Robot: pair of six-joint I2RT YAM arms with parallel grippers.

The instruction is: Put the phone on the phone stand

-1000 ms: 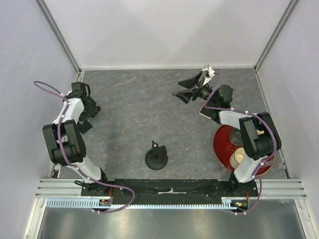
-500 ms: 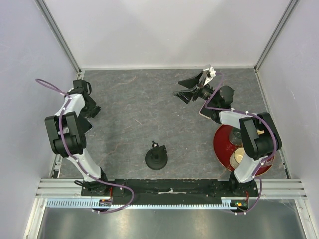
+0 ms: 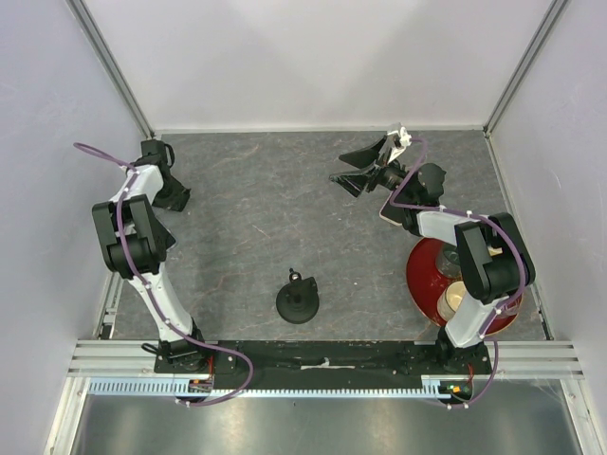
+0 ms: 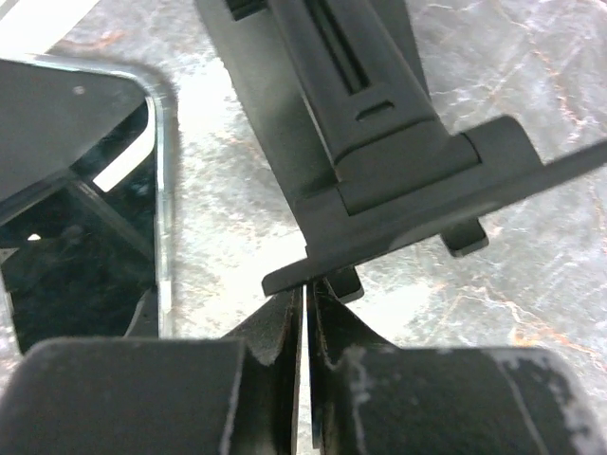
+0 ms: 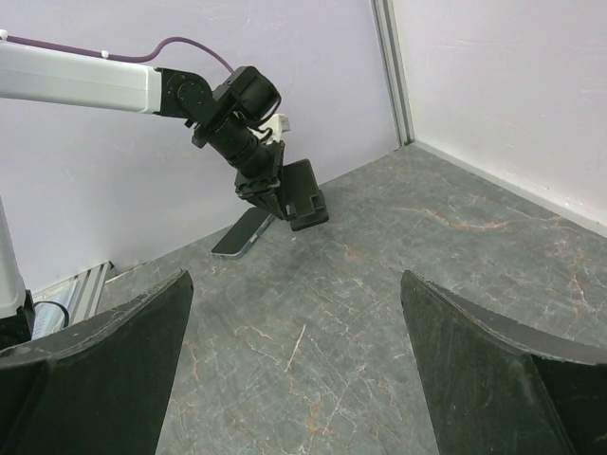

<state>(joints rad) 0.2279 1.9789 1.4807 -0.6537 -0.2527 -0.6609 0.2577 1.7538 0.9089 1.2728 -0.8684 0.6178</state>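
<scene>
Left gripper (image 4: 304,303) is shut tight; I cannot tell if it pinches the black stand (image 4: 379,123) just above. The phone (image 4: 85,237) lies beside it, cut off at the left edge. Right gripper (image 5: 294,284) is wide open, empty.

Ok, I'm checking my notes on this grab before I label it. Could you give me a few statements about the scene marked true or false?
1. The left gripper is shut on an edge of the phone stand. True.
2. The phone already rests on the phone stand. False: it lies on the table beside the stand.
3. The right gripper is holding the phone. False: its jaws stand wide apart with nothing between them, far from the phone.
4. A red plate sits on the right side of the table, partly under the right arm. True.
</scene>
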